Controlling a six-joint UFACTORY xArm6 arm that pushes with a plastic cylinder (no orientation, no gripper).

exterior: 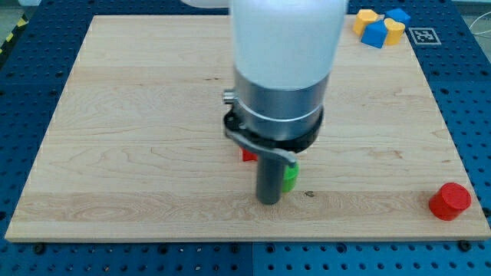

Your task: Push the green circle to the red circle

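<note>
Wood board [153, 115] on a blue pegboard bench; tip [268, 201] sits near-centre, touching the left side of a green block [290, 178] that's mostly hidden, so shape is unclear. No pincer on this arm, just the rod. Red circle [449, 202] is well apart at the near-right corner, so the push looks barely begun; next move: drive green right and slightly nearer, staying centred behind it.
</note>
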